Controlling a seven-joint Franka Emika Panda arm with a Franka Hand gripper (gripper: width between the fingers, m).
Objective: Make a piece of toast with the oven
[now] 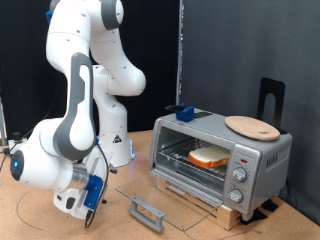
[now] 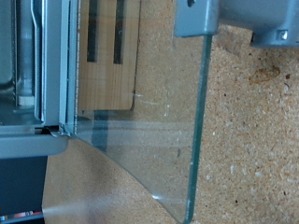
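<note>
Looking at the exterior view, the oven [image 1: 220, 157] sits right of centre on the cork-like surface [image 1: 40, 222], and its glass door [image 1: 170, 202] is dropped all the way open, lying flat out toward the lower middle of the frame with the handle [image 1: 146, 211] at its far edge. The piece of toast [image 1: 209, 156] is already inside on the rack, pale face up, so that part looks done to me. A round wooden plate [image 1: 252, 126] sits on top of the oven, a small blue thing rests on the top's left end, and a dark stand is behind on the right. The end effector [image 1: 88, 197] is down low at the lower left, near the surface and just left of the door handle, not touching it as far as I can see. So the handle lies to the right of it in that view, with the bar's long axis running roughly lower-right to upper-left across the end of the door. The wrist view shows the glass pane, with grey parts at the top that I can't identify. Honestly can't tell whether the fingers are apart or together, nothing shows between them.
</note>
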